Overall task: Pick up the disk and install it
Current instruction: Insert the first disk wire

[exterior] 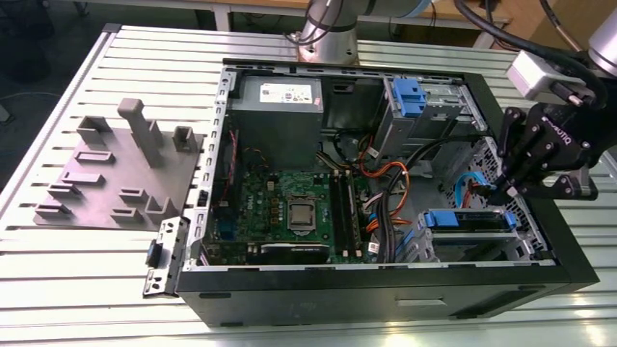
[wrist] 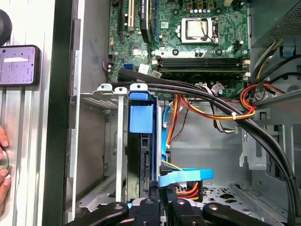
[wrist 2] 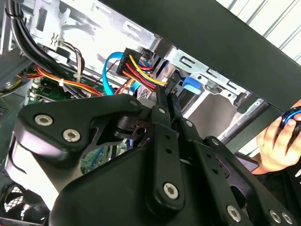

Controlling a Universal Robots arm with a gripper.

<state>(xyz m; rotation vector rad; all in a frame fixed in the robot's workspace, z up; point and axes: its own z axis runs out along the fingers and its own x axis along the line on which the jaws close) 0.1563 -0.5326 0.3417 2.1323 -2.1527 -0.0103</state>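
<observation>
The hand is closed, fingers together, reaching into the open computer case just beside the disk. The disk sits in the drive cage.

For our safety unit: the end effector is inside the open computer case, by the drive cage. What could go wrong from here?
1. The end effector sits right beside the blue cable and coloured power wires; moving could snag or unplug them.
2. A person's hand is close outside the case wall; a swing of the arm might strike it.
</observation>
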